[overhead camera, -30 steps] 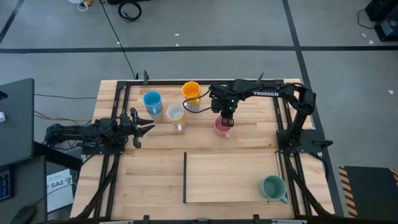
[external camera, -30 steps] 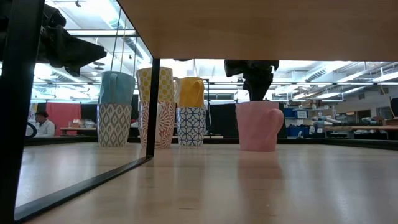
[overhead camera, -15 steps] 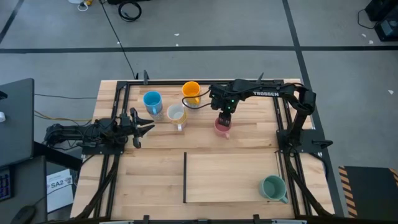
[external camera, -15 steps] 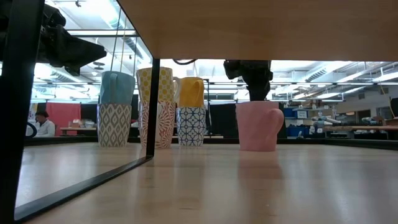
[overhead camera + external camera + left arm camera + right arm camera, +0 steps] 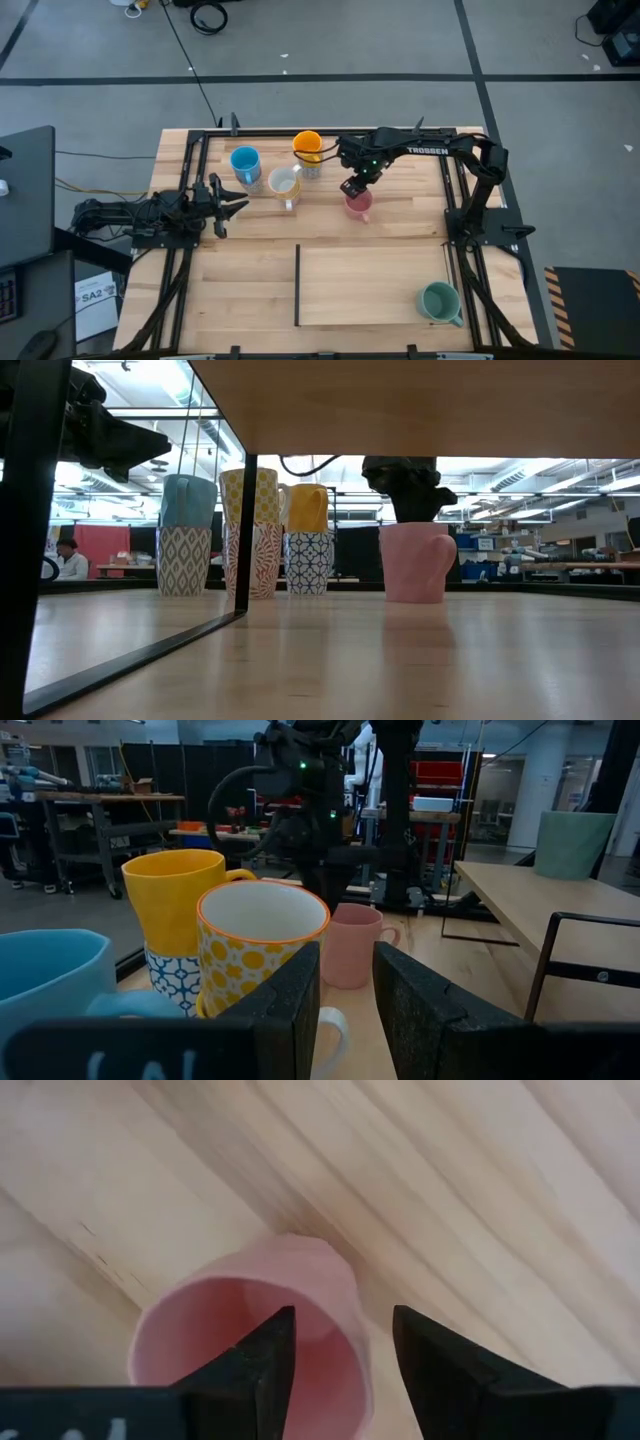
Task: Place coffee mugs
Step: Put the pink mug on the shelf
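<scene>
While the pink mug stands upright on the bare wooden table, the right gripper hangs just above its rim with its fingers spread, one over the mug's hollow and one outside the wall, gripping nothing. The mug is not yet grasped, so the step in hand is judged to be the lining-up of the gripper over its wall. It sits well apart from the row of three stacked pairs nearer the table's far edge: a blue mug, a yellow-dotted mug with an orange rim, and an orange mug, each on a patterned mug beneath. A green mug rests alone on the raised board at the near right corner. The left gripper waits at the left side, holding nothing. Next, the right gripper would need to close on the pink mug's wall.
</scene>
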